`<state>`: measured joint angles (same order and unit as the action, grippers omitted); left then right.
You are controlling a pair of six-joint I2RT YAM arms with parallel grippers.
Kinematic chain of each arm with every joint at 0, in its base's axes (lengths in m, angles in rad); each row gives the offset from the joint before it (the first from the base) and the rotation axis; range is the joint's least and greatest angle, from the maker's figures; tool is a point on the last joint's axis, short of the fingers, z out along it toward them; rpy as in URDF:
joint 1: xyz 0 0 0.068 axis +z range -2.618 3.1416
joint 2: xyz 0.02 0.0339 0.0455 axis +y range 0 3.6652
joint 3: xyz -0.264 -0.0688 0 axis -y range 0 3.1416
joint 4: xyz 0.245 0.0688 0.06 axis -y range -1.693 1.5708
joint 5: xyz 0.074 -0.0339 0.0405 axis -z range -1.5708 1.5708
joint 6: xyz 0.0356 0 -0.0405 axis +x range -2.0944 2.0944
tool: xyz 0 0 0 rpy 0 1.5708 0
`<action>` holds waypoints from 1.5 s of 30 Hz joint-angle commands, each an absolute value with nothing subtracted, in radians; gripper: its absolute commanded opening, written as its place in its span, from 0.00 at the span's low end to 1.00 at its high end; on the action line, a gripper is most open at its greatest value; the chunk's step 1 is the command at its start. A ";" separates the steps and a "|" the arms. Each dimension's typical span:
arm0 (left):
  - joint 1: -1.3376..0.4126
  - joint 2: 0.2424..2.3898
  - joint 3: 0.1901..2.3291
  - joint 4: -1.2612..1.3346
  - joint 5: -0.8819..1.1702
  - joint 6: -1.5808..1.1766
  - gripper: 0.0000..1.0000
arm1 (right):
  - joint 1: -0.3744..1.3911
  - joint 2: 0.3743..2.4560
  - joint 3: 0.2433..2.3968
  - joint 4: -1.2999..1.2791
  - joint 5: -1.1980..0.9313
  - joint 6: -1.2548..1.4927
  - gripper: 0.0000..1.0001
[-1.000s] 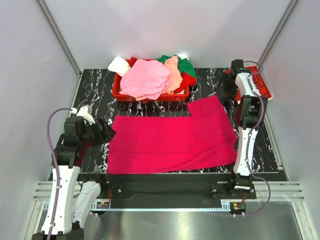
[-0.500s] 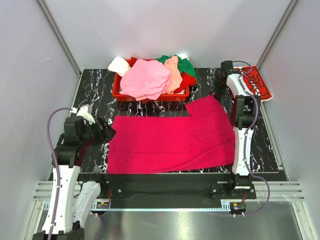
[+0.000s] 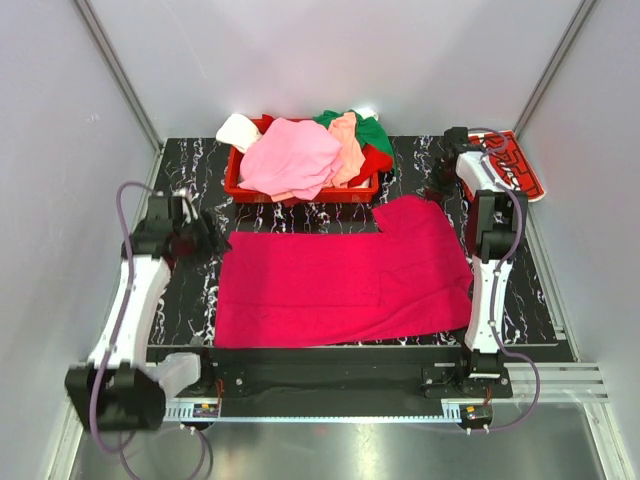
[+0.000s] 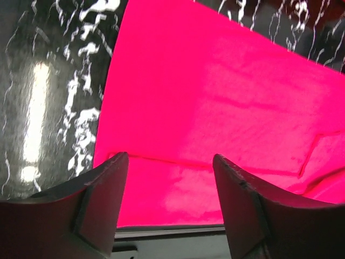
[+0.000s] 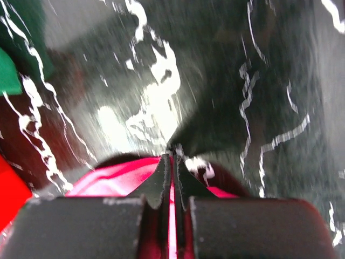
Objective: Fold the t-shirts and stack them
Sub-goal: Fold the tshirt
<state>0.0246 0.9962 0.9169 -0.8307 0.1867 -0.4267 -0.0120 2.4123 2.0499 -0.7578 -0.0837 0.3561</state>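
My left gripper (image 4: 170, 162) is spread wide, its jaws released and holding nothing, poised over the left edge of the magenta t-shirt (image 3: 340, 285). Through my left wrist camera that edge runs past the outer side of my left finger, with bare black marbled table (image 3: 540, 300) just beside it. My right gripper (image 5: 172, 156) is at the far right corner of the same shirt. Its jaws are pressed tight together with a thin line of magenta cloth between them, so I am grasping the shirt there, and the cloth bunches up around my fingertips. The rest of the shirt lies spread flat across the middle of the table, its near hem along the near edge. Behind it, at the back of the table, stands a red plastic basket (image 3: 240, 188) heaped with a pink tee (image 3: 295, 155), a peach tee (image 3: 347, 150), a green tee (image 3: 377, 130) and a white tee (image 3: 238, 130).
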 commanded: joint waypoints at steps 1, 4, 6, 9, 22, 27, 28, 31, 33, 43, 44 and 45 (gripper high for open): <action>0.029 1.167 1.078 -0.706 0.163 -0.449 0.65 | -0.005 2.271 2.011 -0.773 -0.084 0.347 0.00; 0.028 1.379 1.228 -0.735 0.137 -0.439 0.59 | 0.020 2.194 1.971 -0.767 -0.110 0.353 0.00; 0.022 1.495 1.281 -0.762 0.098 -0.420 0.59 | 0.034 2.120 1.918 -0.753 -0.115 0.360 0.00; 0.021 1.604 1.324 -0.738 0.032 -0.405 0.61 | 0.054 1.998 1.809 -0.693 -0.130 0.377 0.00; 0.018 1.894 1.341 -0.563 0.052 -0.405 0.56 | 0.067 1.663 1.520 -0.591 -0.222 0.414 0.00; 0.018 1.936 1.347 -0.552 0.040 -0.423 0.54 | 0.067 1.626 1.493 -0.597 -0.233 0.410 0.00; 0.017 1.939 1.344 -0.548 0.051 -0.426 0.53 | 0.067 1.623 1.486 -0.591 -0.236 0.410 0.00; 0.015 1.939 1.336 -0.532 0.046 -0.434 0.50 | 0.067 1.614 1.474 -0.588 -0.236 0.411 0.00; 0.011 1.950 1.342 -0.535 0.041 -0.434 0.48 | 0.067 1.614 1.471 -0.586 -0.239 0.410 0.00; 0.005 1.977 1.342 -0.523 0.087 -0.437 0.22 | 0.066 1.603 1.454 -0.588 -0.225 0.411 0.00; 0.006 1.979 1.342 -0.523 0.084 -0.436 0.19 | 0.067 1.603 1.451 -0.588 -0.227 0.410 0.00; 0.006 1.979 1.341 -0.522 0.086 -0.436 0.15 | 0.066 1.601 1.448 -0.588 -0.226 0.408 0.00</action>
